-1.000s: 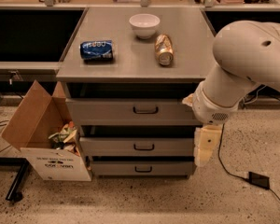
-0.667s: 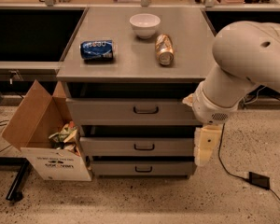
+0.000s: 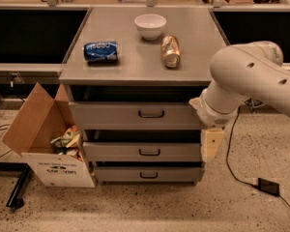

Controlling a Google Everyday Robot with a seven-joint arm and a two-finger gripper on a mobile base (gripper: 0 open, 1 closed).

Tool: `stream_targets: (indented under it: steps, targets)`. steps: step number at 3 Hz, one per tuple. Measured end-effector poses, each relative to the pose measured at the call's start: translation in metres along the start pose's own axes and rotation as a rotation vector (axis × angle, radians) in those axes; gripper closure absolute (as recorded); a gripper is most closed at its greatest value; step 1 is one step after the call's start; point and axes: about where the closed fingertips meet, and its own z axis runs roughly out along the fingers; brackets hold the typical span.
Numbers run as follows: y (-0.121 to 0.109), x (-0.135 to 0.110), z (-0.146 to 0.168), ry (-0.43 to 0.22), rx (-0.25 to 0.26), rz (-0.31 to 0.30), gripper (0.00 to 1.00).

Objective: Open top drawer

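Note:
The top drawer [image 3: 116, 116] is the widest grey front under the countertop, with a small dark bar handle [image 3: 151, 114] at its centre. A dark gap shows above its front, and its interior does not show. My gripper [image 3: 209, 151] hangs down at the end of the white arm [image 3: 251, 76]. It is beside the cabinet's right edge, level with the middle drawer [image 3: 111, 152]. It is to the right of and below the handle and touches nothing that I can see.
The bottom drawer [image 3: 121, 174] sits lowest. On the countertop [image 3: 135, 69] lie a blue can [image 3: 101, 51] and a brown can [image 3: 170, 51], and a white bowl [image 3: 150, 25] stands behind them. A cardboard box [image 3: 48, 144] of trash stands left of the cabinet. A cable and adapter [image 3: 268, 186] lie on the floor at right.

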Motion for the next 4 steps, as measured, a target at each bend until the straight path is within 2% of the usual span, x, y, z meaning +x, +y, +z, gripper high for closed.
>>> stream_targets:
  steps: [2,4]
  targets:
    - [-0.057,0.030,0.064,0.054,0.054,-0.023,0.00]
    - [-0.092,0.043,0.098,0.087,0.080,-0.016,0.00]
